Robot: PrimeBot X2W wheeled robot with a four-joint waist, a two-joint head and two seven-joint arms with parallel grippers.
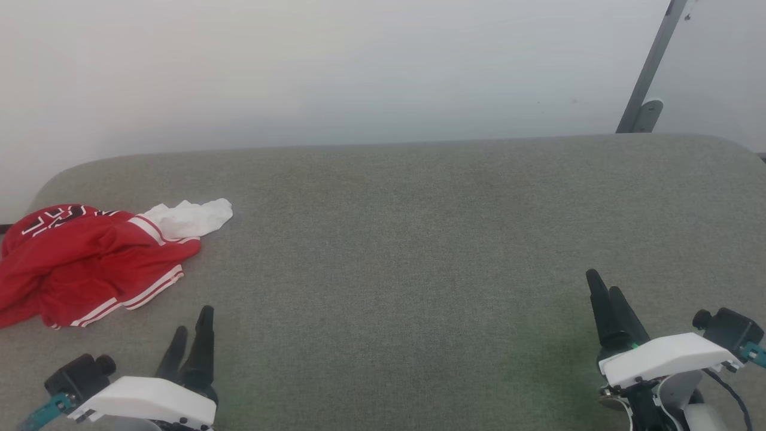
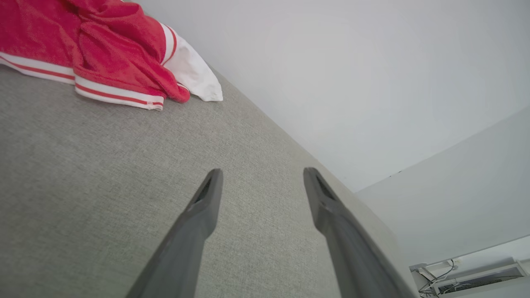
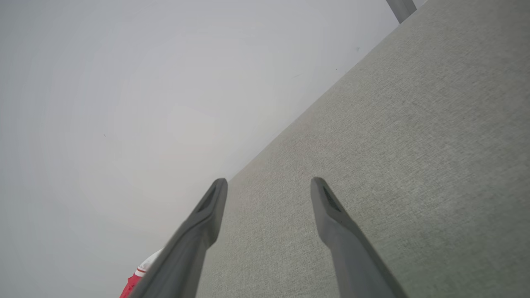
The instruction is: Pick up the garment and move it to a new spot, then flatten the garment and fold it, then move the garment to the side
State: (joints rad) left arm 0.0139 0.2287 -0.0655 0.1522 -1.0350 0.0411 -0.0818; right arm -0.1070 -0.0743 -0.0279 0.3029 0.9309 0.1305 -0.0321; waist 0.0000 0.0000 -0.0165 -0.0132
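garment [image 1: 90, 263] — red, white sleeve [image 1: 191, 218], red-white striped trim [image 1: 149, 293] | lettering [image 1: 57, 216] possibly black-white | surface [image 1: 419, 239] — grey-green weave

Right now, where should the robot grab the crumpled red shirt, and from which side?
Probably the raised red fold by the striped hem, from above, using the nearer, open left gripper. The shirt lies crumpled on the grey surface, so ridges pinch easily.

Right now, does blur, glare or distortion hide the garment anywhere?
Head view: soft even light, garment clear, no glare. Left wrist view: wide-angle tilt, folds crisp. Right wrist view: pale wall washed flat, garment a sliver at the bottom edge.
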